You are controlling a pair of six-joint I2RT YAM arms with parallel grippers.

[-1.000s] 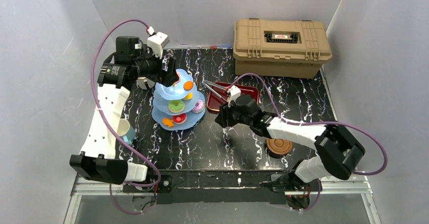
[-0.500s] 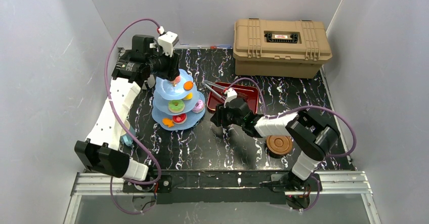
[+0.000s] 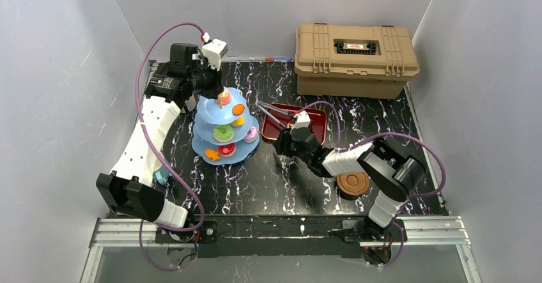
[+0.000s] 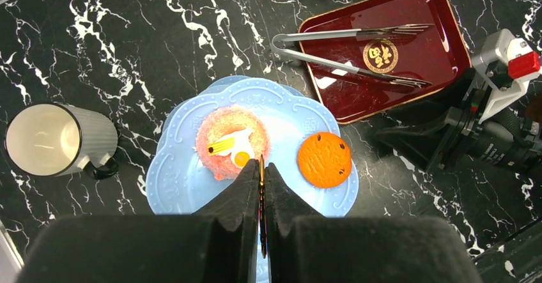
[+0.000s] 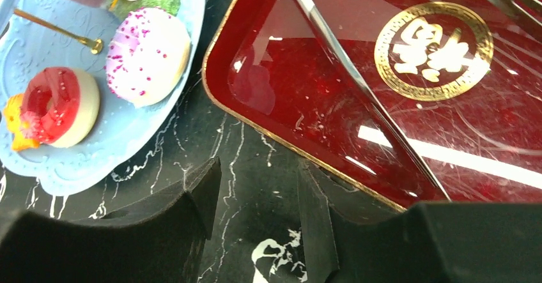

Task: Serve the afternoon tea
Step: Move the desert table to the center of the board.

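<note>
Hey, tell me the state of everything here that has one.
Left gripper: shut on gold stem.
Right gripper: open, empty.
Stand: upright, loaded.
Case: lid shut.
Cup: upright, empty.
Tongs: lying in tray, arms apart.
Saucers: bare.

The table is black marble veined white. The stand is light blue, carrying an orange cookie with dark specks and a white donut with magenta sprinkles. The tray is dark red with a gold emblem; the case is tan.
</note>
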